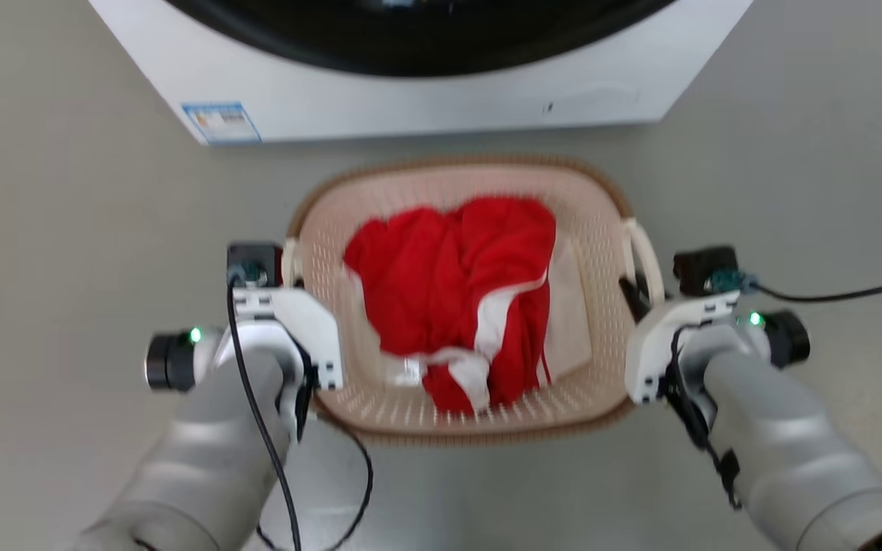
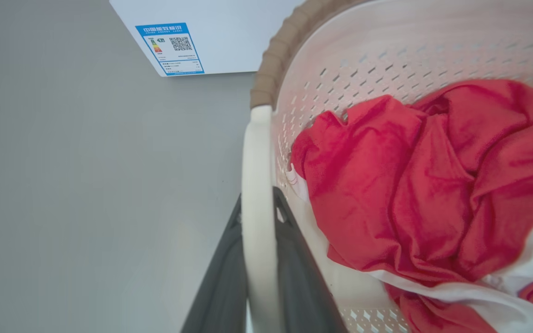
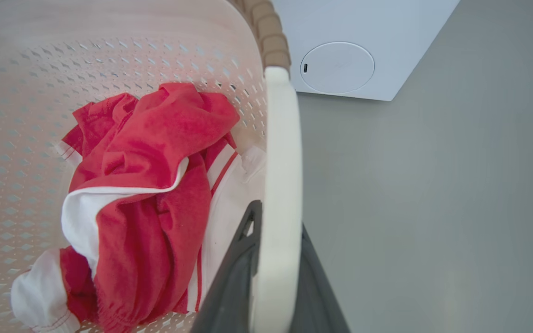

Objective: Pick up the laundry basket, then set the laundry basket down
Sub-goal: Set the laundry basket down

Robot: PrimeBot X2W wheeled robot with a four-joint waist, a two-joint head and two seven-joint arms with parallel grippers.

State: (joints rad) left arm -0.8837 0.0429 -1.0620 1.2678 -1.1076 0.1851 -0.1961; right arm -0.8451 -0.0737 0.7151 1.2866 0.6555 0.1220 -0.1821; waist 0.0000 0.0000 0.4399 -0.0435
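Between the dark fingers of the left gripper (image 2: 258,203) runs the laundry basket's white handle (image 2: 257,162), one finger pressed to each face, so the gripper is clamped on it. This is the side nearer the washing machine's (image 1: 410,99) energy label (image 2: 169,48). The right gripper (image 3: 278,217) grasps the opposite handle (image 3: 282,138) in the same way, on the side nearer the machine's round cap (image 3: 337,68).

Outward from the fingers, the laundry basket (image 1: 456,164) hangs or sits just in front of the washing machine, its long side roughly parallel to the machine's front. I cannot tell whether its base has left the grey floor (image 1: 66,229). A crumpled red and white garment (image 1: 449,283) lies inside, heaped a little away from the machine's labelled corner, over something pale.

With both grips made, the step in hand looks like carrying the basket level. Both arms should rise and travel together at one pace, since the thin handles could twist or slide between the fingers if one side leads. Both wrists are best held at equal height so the load does not tip. The basket should be drawn back from the machine before it is lowered, set flat on the floor, and only then let go.
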